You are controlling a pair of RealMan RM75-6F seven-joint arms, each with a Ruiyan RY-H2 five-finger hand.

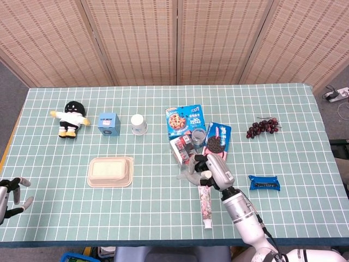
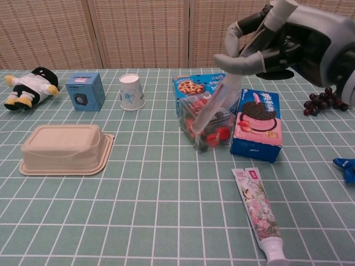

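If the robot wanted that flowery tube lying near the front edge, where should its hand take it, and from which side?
Probably around the middle of the toothpaste tube, coming straight down from above. It lies flat on the table, long and narrow, with its cap toward the front edge, so fingers could close across its width. The sides look free; the cookie box stands further back. The right hand is nearest, though it already holds a clear tube.

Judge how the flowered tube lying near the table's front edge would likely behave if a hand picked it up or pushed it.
The flowered tube lies flat, its body wide and flattened, so it would probably slide rather than roll. Its soft-looking body would likely dent under a squeeze, and it may sag if lifted by one end. The cap end looks round and stiffer, probably the firmer place to grip.
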